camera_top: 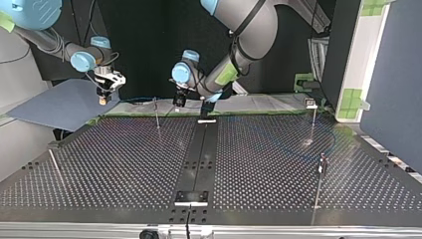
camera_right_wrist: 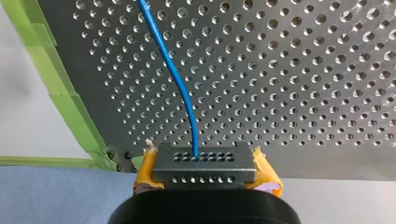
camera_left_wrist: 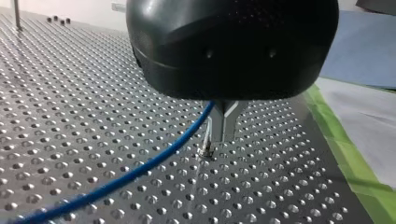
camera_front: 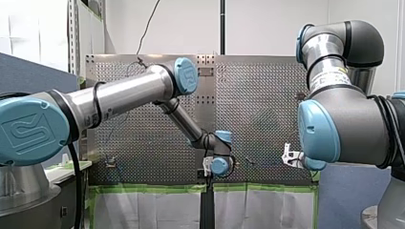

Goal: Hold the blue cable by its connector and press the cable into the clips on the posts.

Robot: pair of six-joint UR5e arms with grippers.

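Note:
The blue cable (camera_right_wrist: 180, 79) leaves a black connector block (camera_right_wrist: 205, 167) pierced with rows of holes. My right gripper (camera_right_wrist: 205, 179) is shut on that connector, a yellow pad (camera_right_wrist: 145, 170) on each side, held above the table's edge. In the top view this gripper (camera_top: 103, 98) hangs at the far left. My left gripper (camera_left_wrist: 219, 139), black with metal fingers (camera_left_wrist: 225, 122), is shut on the blue cable (camera_left_wrist: 140, 170), which trails away over the perforated table. Just beyond its fingertips stands a thin post with a clip (camera_left_wrist: 206, 149). In the top view my left gripper (camera_top: 179, 101) is at the far middle.
More thin posts stand on the table (camera_top: 157, 113), (camera_top: 313, 119), (camera_top: 321, 172). A thin post stands at the top view's left. A black strip (camera_top: 199, 159) runs down the middle. Green tape (camera_left_wrist: 348, 156) lines the edge, and a blue mat (camera_top: 54, 104) lies beyond it.

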